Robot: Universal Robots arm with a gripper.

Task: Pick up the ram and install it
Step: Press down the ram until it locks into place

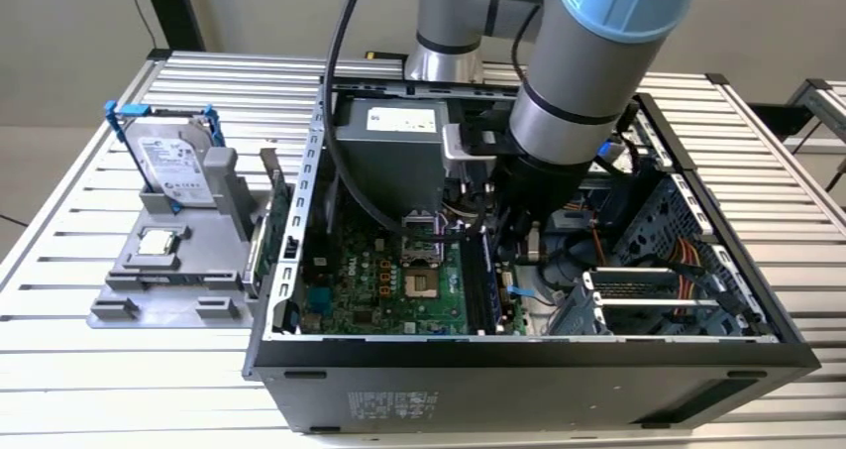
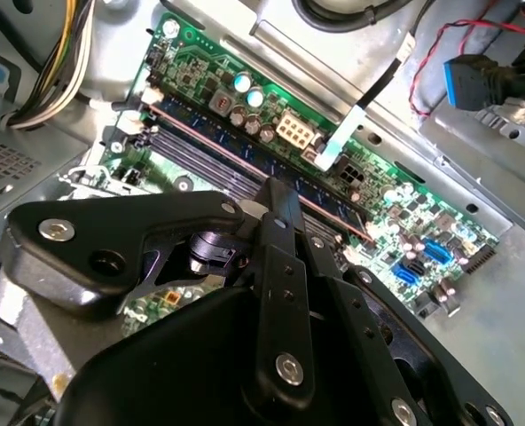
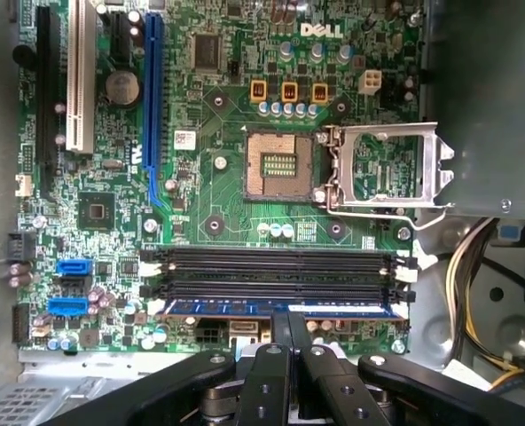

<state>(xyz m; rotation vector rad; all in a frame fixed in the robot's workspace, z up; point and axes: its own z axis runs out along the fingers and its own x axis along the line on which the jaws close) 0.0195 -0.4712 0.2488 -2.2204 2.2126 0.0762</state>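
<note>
Down inside the open computer case (image 1: 529, 355), right over the motherboard (image 3: 209, 195). Gripper (image 3: 288, 330) poised on the RAM stick (image 3: 280, 308), fingers (image 3: 278, 377) drawn together on the stick's top edge at mid-length. Stick standing on edge in the memory slot (image 3: 271, 310) farthest from the empty CPU socket (image 3: 278, 166), blue label showing along the slot's length. Three black slots (image 3: 271, 271) between stick and socket bare. Pickup done, by the look of it; stick in its slot. Fully seated and latched? Cannot tell from the end clips (image 3: 405, 271). Release yet to come.
</note>
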